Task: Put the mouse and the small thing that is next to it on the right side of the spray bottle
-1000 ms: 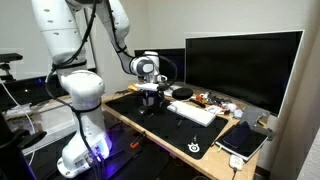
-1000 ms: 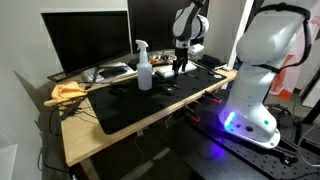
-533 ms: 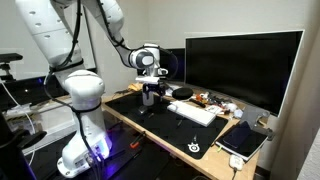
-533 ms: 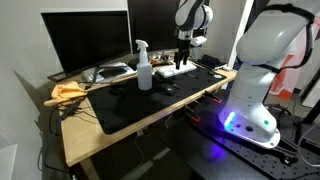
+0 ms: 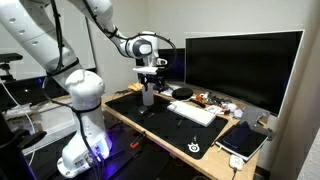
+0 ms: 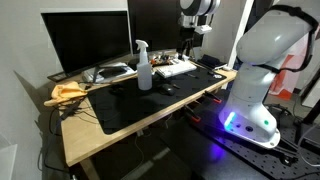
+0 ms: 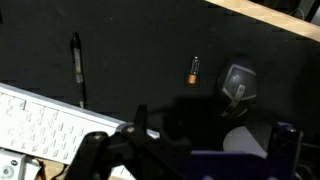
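**Fingers Open in the Air, Mouse Not Yet Taken**

The fingers (image 7: 100, 150) stood wide apart and grasped nothing. In the wrist view they framed the lower edge of the picture, dark and a little blurred. Between them showed a pale rounded shape, which I cannot name with certainty. Past the fingers lay the black mat (image 7: 130, 40), and on it the mouse (image 7: 238, 82), dark and rounded. Just beside the mouse, but not touching it, lay the small thing (image 7: 193, 70), brownish with a lighter end. A pen (image 7: 77, 60) lay further along the mat, well apart from both. A white keyboard (image 7: 45, 120) filled the lower corner.

In both exterior views the arm (image 5: 120, 40) (image 6: 195, 8) held the fingers in the air over the surface (image 6: 95, 135). The spray bottle (image 6: 144, 68) stood upright on the mat, near the keyboard, with its white head on top. In an exterior view the spray bottle (image 5: 148, 95) stood almost directly under the fingers. Behind the keyboard stood a large dark monitor (image 5: 240, 62). A yellow cloth (image 6: 67, 92) lay at the far end of the surface.
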